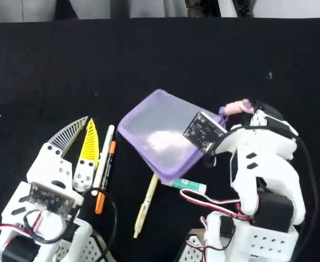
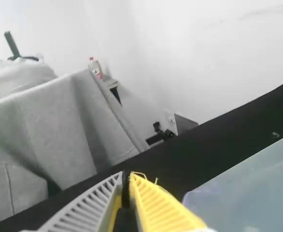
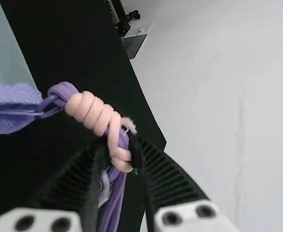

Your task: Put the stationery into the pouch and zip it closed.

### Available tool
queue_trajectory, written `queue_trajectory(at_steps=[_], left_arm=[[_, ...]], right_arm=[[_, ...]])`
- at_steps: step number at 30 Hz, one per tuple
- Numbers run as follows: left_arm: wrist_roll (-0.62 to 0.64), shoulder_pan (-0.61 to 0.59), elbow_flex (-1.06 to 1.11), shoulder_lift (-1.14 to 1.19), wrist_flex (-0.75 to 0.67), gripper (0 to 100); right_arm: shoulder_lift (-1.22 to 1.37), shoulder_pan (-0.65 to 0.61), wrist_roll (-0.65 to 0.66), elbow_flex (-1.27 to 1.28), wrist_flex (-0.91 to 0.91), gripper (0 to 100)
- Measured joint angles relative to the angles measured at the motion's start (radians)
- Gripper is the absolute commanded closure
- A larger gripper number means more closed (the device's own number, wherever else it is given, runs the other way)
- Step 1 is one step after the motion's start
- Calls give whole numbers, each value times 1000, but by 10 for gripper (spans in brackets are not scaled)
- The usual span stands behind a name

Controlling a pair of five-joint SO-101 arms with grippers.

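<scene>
Black worktop [image 1: 40, 65], purple pouch [image 1: 160, 136] at its middle, right hand [image 3: 118, 145] clamped on pink-purple pull cord [image 3: 95, 113], left hand [image 1: 87, 121] pinched closed, empty, beside two pens [image 1: 105, 158], third pen [image 1: 145, 206] touching pouch edge

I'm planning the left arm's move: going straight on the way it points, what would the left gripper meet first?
Likely nothing: the left gripper points over bare black table toward its far edge; the pouch lies off to one side.

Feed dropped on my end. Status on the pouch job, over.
Right gripper shut on cord of the pouch. Left gripper shut, empty, beside two pens. Yellow pen and tube lie outside it.
</scene>
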Motion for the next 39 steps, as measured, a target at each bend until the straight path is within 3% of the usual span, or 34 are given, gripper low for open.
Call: queue_trajectory(at_steps=[5, 11, 16, 21, 25, 30, 35, 39], left_arm=[[0, 2, 0, 0, -5, 970], [0, 110, 48, 0, 69, 919], [0, 233, 137, 0, 94, 783], [12, 364, 204, 0, 94, 805], [107, 417, 206, 0, 94, 805], [187, 382, 206, 0, 101, 805], [255, 204, 196, 0, 110, 805], [311, 84, 92, 0, 206, 801]], right_arm=[[0, -2, 0, 0, -2, 987], [0, -26, -11, -58, -2, 987], [0, -135, -129, -181, -2, 986], [12, -212, -276, -292, -2, 985], [104, -221, -428, -376, -2, 985], [206, -304, -615, -448, 26, 986], [227, -456, -718, -463, 121, 987], [226, -520, -795, -465, 161, 987]])
